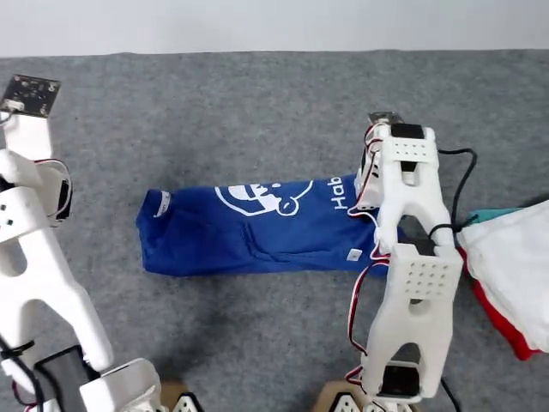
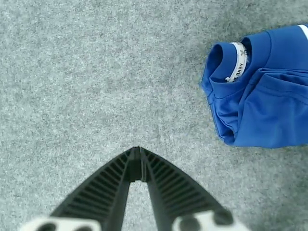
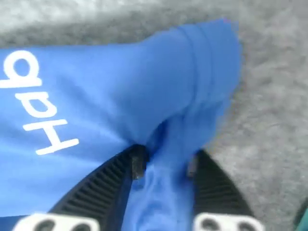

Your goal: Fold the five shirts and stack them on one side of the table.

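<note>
Mid grey felt tabletop (image 1: 257, 103): blue cotton shirt with white print (image 1: 257, 227), folded into a long strip, collar toward the left edge. Right pincer (image 3: 165, 163) clamped on the hem end, cloth bunched between the jaws. Left pincer (image 2: 140, 156) pressed together over bare felt near the collar. Heap of white, red and teal shirts (image 1: 510, 257) at the right edge. Likely next: fold hem toward collar. Lift low, travel straight along the strip, align edges, release flat.

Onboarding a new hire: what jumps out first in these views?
A blue shirt, folded into a long strip, lies across the table. The right gripper pinches its bunched fabric at the end away from the collar. A white and red heap of clothes sits beside the right arm.
</note>
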Controlling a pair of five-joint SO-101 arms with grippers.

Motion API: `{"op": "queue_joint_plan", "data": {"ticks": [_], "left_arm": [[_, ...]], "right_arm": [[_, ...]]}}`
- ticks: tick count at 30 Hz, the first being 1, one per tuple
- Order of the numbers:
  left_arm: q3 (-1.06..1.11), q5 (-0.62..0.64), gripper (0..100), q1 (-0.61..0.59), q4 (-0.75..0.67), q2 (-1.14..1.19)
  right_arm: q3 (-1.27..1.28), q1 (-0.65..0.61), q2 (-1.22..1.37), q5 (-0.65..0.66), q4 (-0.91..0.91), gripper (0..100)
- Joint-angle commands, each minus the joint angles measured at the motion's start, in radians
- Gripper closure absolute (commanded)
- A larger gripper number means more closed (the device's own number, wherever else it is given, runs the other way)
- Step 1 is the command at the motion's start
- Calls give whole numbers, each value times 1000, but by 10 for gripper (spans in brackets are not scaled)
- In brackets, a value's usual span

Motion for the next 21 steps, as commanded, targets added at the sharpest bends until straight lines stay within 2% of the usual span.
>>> {"op": "queue_joint_plan", "data": {"ticks": [1,10,17,21], "left_arm": [[-18,-2,998,-6,23,-38],[-18,-2,998,-6,23,-38],[-18,-2,998,-6,23,-40],[-18,-2,998,-6,23,-37]], "right_arm": [[-17,-35,-12,-2,-1,988],[-14,59,-171,5,48,988],[-18,211,-222,180,4,988],[-18,234,-223,226,15,988]]}}
